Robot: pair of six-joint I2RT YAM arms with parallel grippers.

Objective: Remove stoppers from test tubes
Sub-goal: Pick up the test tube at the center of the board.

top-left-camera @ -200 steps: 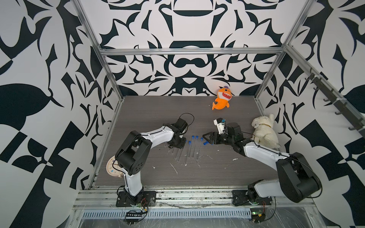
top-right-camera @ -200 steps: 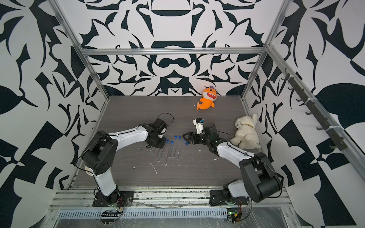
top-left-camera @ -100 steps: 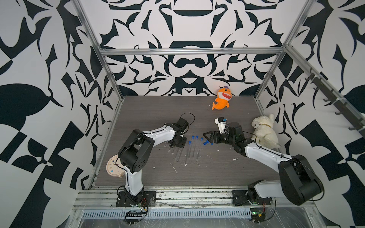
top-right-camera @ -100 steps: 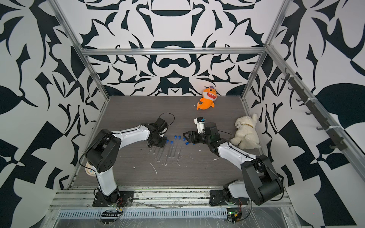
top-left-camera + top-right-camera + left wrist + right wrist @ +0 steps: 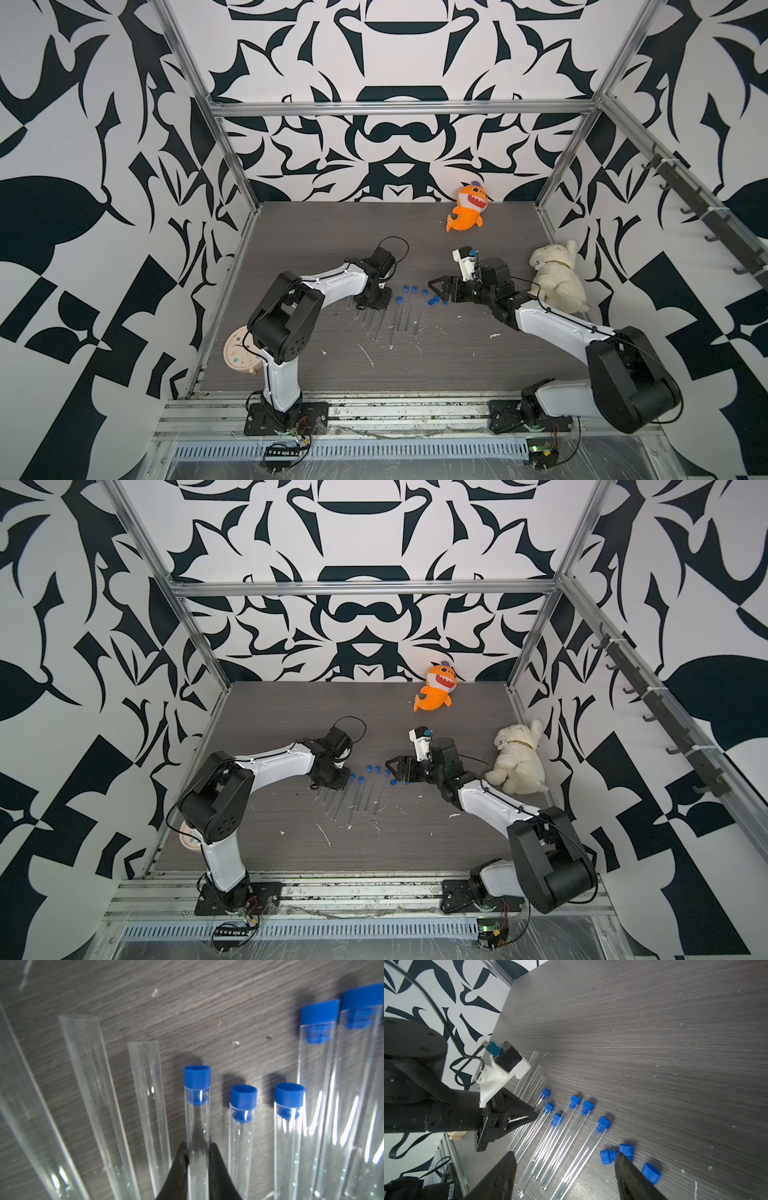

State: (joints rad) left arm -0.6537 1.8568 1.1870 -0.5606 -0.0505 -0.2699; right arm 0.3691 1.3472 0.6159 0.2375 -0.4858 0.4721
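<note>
**Left wrist view: tube pinned, stopper in**

Your left claw (image 5: pixel 198 1147) is clamped tight on a slim clear plastic test tube (image 5: pixel 197 1126) lying on the grey wood-grain table (image 5: pixel 228 1001), just short of its small bright-blue plug stopper (image 5: pixel 197 1077). That looks like the bracing step. Your right claw (image 5: pixel 564 1159) hangs wide open and empty. Next it must pinch that cap and pull straight along the tube.
</note>
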